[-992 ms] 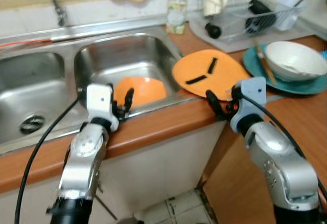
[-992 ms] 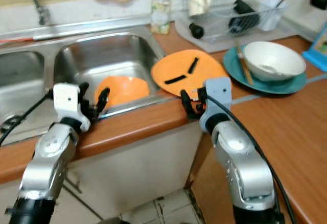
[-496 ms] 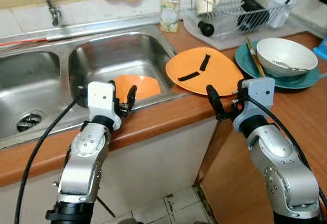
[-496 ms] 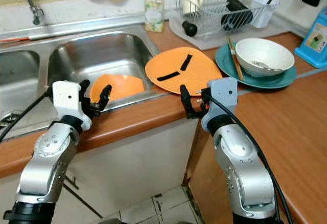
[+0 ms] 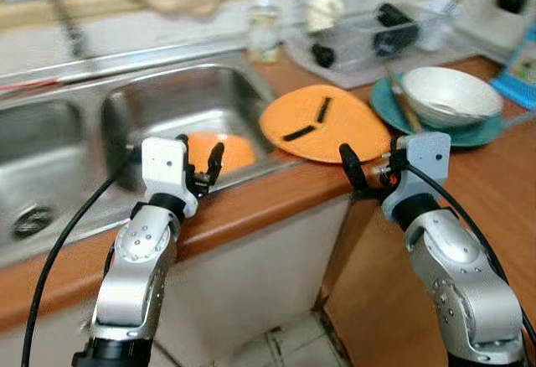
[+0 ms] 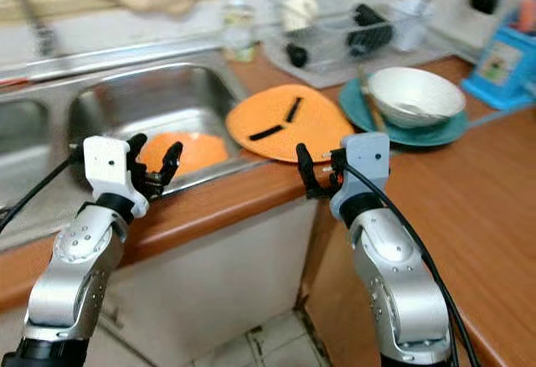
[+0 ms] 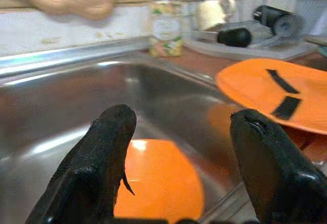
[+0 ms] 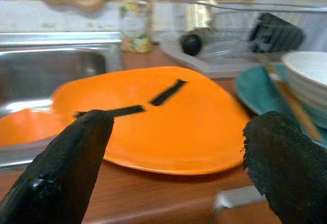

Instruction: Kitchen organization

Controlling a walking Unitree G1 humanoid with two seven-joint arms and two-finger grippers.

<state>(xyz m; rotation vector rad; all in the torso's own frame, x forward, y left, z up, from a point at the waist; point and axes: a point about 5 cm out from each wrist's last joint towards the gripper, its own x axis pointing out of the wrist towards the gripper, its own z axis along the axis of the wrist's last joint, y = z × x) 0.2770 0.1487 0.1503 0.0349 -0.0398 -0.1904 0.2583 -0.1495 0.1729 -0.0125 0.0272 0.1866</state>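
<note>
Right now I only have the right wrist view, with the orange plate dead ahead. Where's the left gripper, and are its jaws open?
Observer: The left gripper hovers at the front rim of the sink, jaws open and empty.
Operator: Is that a single sink?
Observer: No, another basin with a drain lies to its left.
Operator: What's right of the white bowl?
Observer: A blue box stands on the counter, past the teal plate.

No readable text anywhere, soap bottle (image 7: 165, 26) label a pale blur of print, blue box (image 6: 502, 64) front shows a picture, wording too soft to read
</note>
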